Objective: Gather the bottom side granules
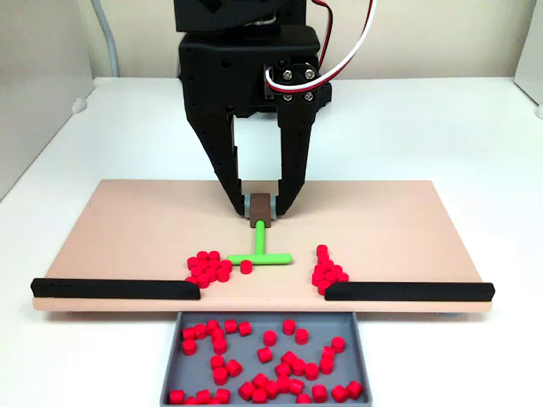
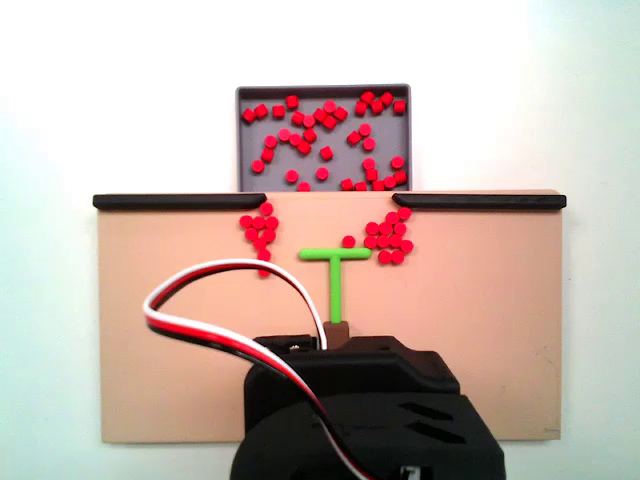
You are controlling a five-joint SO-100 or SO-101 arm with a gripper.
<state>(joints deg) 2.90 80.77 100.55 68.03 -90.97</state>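
1. We find the granules (image 1: 208, 269) in two heaps on the tan board (image 1: 127, 229), others filling the grey tray (image 1: 174, 356).
2. The gripper (image 1: 261, 207) clamps the green T-stick (image 1: 259, 254).
3. Black strips (image 1: 114, 288) edge the board on a white table (image 1: 475, 127).

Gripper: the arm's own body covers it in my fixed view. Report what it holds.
Observer: In a fixed view, the gripper is shut on a brown block that carries the green T-shaped stick.
Operator: Now give me how the fingers stand.
Observer: Both black fingers point down at the board, one on each side of the block, with their tips level with its lower end.
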